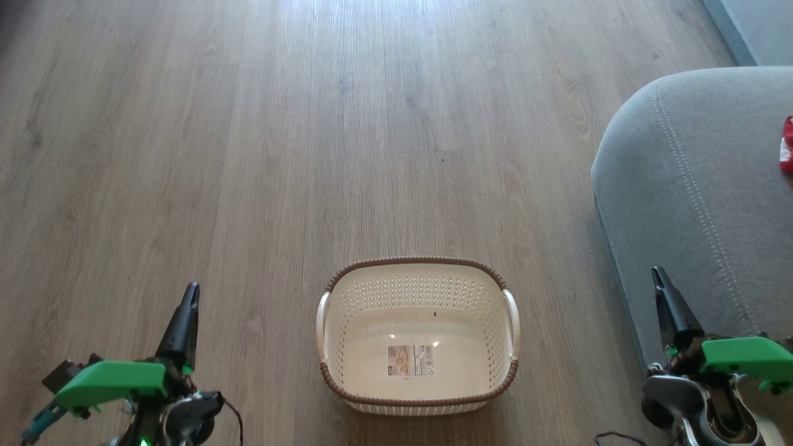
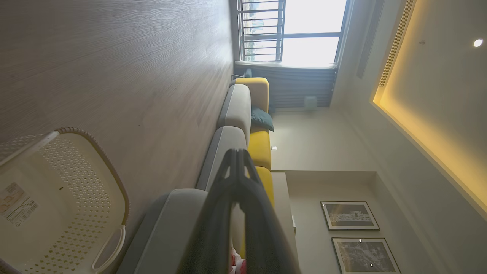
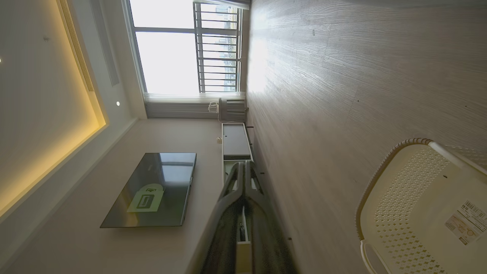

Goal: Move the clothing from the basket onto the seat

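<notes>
The cream basket with a brown rim stands on the wood floor at centre, holding nothing but its bottom label. It also appears in the left wrist view and the right wrist view. The grey seat fills the right side, and a small piece of the red and white clothing lies on it at the frame's right edge. My left gripper is shut, left of the basket. Over the seat's front edge my right gripper is shut too. Both hold nothing.
Wood floor spreads wide ahead and to the left. The left wrist view shows a long grey and yellow sofa running toward a window. In the right wrist view, a TV and a low cabinet stand along the wall.
</notes>
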You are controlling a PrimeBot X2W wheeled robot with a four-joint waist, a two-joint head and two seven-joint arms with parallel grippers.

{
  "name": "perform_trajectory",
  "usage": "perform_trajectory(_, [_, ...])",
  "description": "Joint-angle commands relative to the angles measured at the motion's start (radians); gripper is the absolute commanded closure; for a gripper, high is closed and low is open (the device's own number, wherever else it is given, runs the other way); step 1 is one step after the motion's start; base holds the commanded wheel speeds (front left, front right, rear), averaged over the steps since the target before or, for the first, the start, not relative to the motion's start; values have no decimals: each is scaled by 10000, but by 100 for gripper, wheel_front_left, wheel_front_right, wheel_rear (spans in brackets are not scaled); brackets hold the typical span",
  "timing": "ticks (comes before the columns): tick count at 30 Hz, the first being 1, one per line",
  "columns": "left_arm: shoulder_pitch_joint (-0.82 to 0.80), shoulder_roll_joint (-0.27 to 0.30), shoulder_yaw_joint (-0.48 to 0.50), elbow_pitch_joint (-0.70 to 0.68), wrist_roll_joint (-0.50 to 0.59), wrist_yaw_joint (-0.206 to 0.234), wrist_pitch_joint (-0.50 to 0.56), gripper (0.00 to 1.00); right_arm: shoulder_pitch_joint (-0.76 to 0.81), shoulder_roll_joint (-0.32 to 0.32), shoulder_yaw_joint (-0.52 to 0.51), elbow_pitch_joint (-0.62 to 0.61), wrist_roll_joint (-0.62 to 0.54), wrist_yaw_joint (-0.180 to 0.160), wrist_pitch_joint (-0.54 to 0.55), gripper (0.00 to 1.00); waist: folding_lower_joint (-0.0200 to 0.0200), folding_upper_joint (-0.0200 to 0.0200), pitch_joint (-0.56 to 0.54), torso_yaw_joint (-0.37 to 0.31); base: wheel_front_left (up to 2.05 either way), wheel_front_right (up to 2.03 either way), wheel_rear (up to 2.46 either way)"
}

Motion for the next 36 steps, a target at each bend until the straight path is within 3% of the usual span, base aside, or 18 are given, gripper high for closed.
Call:
perform_trajectory(1, [-547, 146, 375, -361, -192, -94, 78, 100, -521, 3, 142, -406, 205, 0, 104, 100, 0, 0, 0, 0, 0, 0, 0])
perform_trajectory(36, [-547, 146, 374, -362, -193, -94, 77, 100, -521, 3, 144, -406, 207, 0, 103, 100, 0, 0, 0, 0, 0, 0, 0])
